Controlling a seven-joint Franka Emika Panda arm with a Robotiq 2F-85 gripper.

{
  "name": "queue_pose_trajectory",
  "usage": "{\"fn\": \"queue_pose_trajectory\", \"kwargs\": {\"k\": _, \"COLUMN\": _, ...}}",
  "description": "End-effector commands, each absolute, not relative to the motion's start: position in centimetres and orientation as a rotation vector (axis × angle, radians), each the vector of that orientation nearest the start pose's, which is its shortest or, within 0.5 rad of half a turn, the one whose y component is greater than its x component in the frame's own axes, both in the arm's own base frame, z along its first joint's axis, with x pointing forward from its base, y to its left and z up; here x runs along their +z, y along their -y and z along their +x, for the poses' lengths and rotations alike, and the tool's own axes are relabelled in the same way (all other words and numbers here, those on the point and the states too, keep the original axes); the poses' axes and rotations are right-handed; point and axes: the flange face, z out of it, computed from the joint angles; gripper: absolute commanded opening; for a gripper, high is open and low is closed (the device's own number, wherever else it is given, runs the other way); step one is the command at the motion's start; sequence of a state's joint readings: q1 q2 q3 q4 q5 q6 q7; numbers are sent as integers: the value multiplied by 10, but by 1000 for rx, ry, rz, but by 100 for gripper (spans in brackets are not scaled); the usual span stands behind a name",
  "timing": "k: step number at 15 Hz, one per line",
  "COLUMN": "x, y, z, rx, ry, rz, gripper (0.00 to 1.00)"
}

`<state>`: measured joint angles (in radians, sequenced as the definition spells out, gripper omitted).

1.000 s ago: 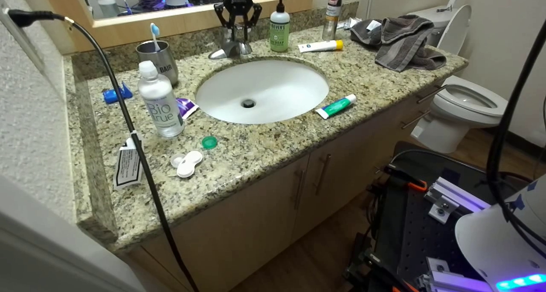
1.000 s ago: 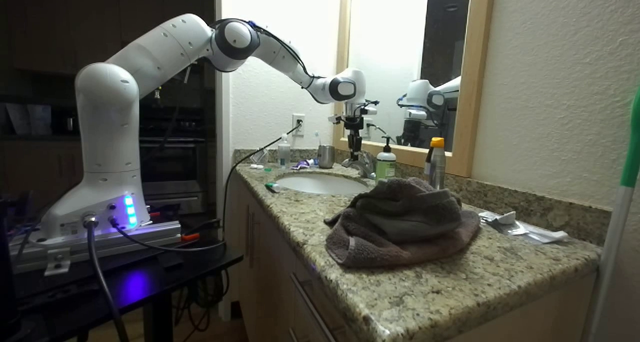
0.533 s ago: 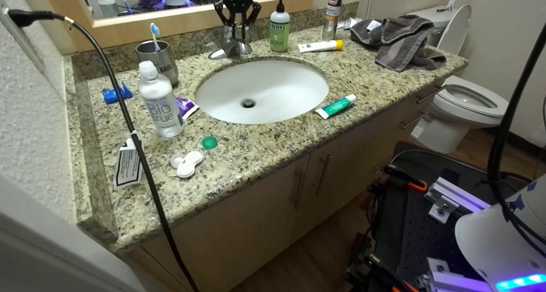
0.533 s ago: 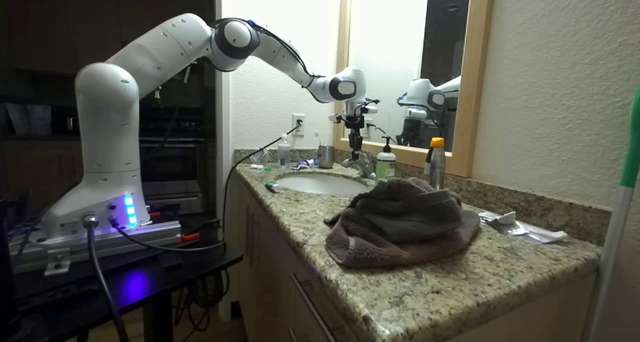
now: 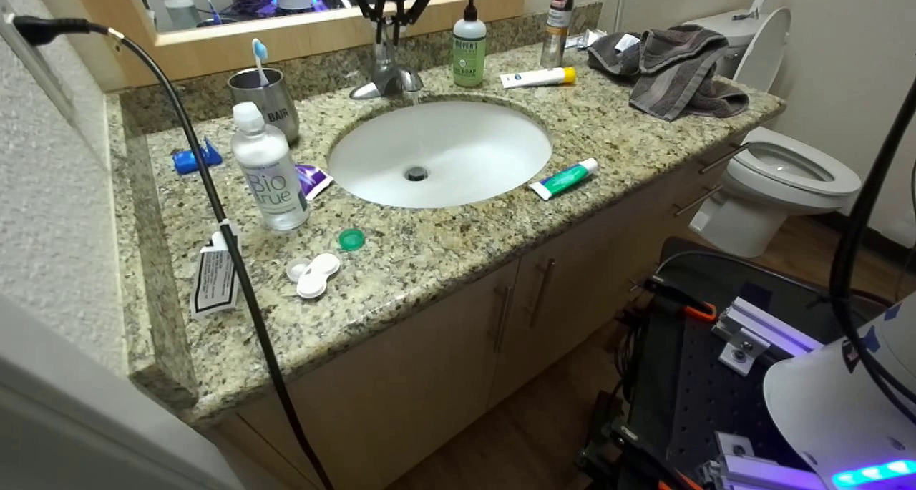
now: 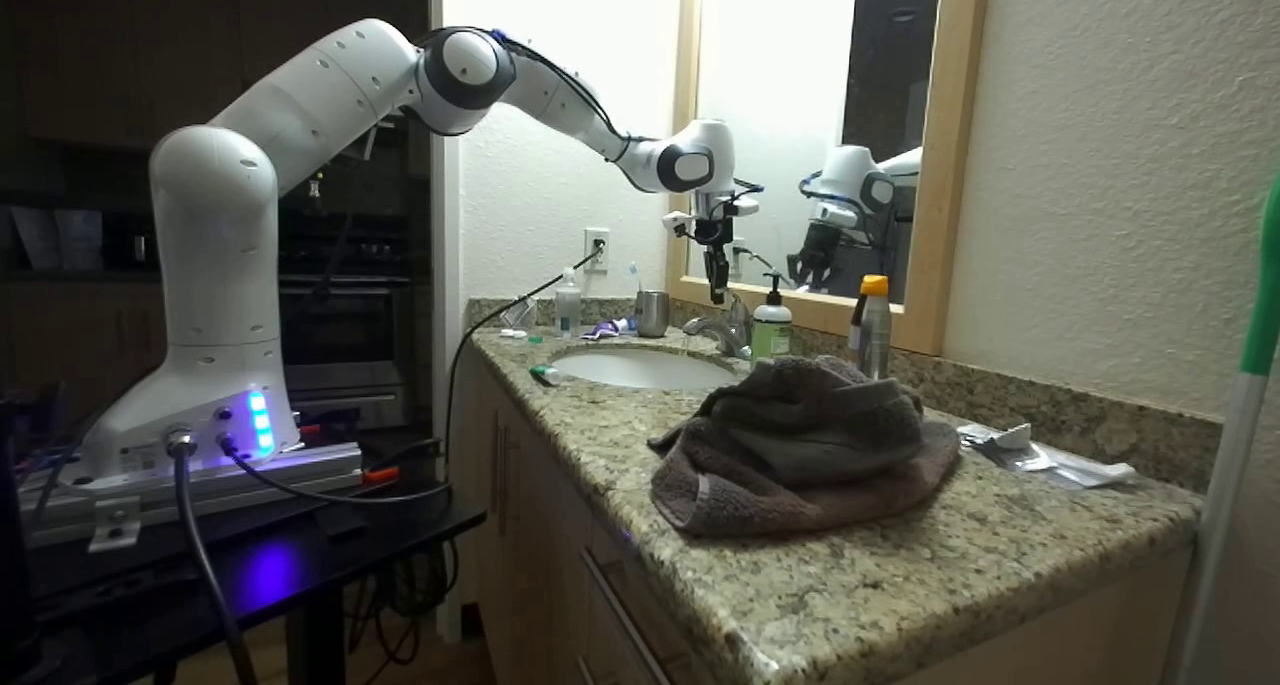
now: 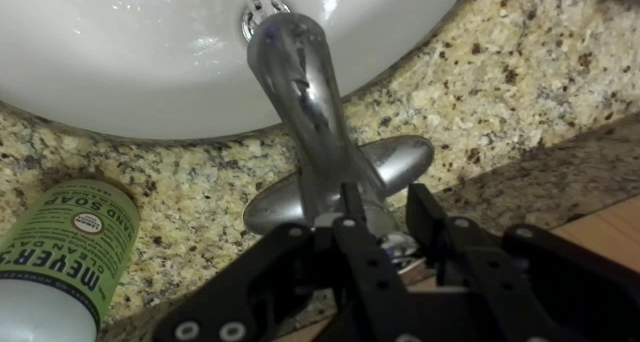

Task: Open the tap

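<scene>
With water (image 7: 263, 1) running, your claw (image 7: 386, 198) hangs with fingers parted over the tap (image 7: 320, 127) at the back edge of the counter (image 6: 900, 585); to adjust it, pinch the lever (image 5: 383, 54) near its top, since smooth, stiff metal may slip.

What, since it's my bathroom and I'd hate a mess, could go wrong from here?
Water is running from the tap into the sink; opening it further might strengthen the stream and splash the counter.

The soap bottle stands beside the tap, so a sideways swing of the gripper could knock it over.

The arm extends toward the mirror, so moving farther that way may bump it.
</scene>
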<state>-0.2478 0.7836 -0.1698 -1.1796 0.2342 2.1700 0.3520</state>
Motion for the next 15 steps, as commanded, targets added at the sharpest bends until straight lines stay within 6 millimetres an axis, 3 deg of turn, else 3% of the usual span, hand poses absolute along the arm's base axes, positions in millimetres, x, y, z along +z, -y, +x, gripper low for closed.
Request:
{"fn": "queue_pose_trajectory", "kwargs": {"k": 1, "x": 407, "y": 261, "z": 709, "rx": -449, "ry": -1221, "rz": -2707, "gripper": 7}}
{"fn": "queue_pose_trajectory", "kwargs": {"k": 3, "x": 414, "y": 259, "z": 702, "rx": -463, "ry": -1216, "rz": -2688, "gripper": 8}}
{"fn": "queue_pose_trajectory", "kwargs": {"k": 4, "x": 420, "y": 256, "z": 696, "rx": -464, "ry": -1211, "rz": -2677, "gripper": 53}}
{"fn": "queue_pose_trajectory", "kwargs": {"k": 6, "x": 442, "y": 251, "z": 685, "rx": -477, "ry": -1193, "rz": -2653, "gripper": 54}}
{"fn": "queue_pose_trajectory", "kwargs": {"k": 9, "x": 508, "y": 239, "z": 659, "rx": -534, "ry": -1139, "rz": -2624, "gripper": 74}}
{"fn": "queue_pose_trajectory", "kwargs": {"k": 12, "x": 561, "y": 215, "z": 613, "rx": -399, "ry": -947, "rz": -2662, "gripper": 95}}
{"fn": "queue_pose_trajectory", "kwargs": {"k": 13, "x": 546, "y": 230, "z": 650, "rx": -472, "ry": -1054, "rz": -2660, "gripper": 100}}
{"fn": "queue_pose_trajectory", "kwargs": {"k": 14, "x": 562, "y": 225, "z": 640, "rx": -468, "ry": -1036, "rz": -2659, "gripper": 84}}
{"fn": "queue_pose_trajectory", "kwargs": {"k": 15, "x": 570, "y": 225, "z": 637, "rx": -485, "ry": -1037, "rz": -2654, "gripper": 92}}
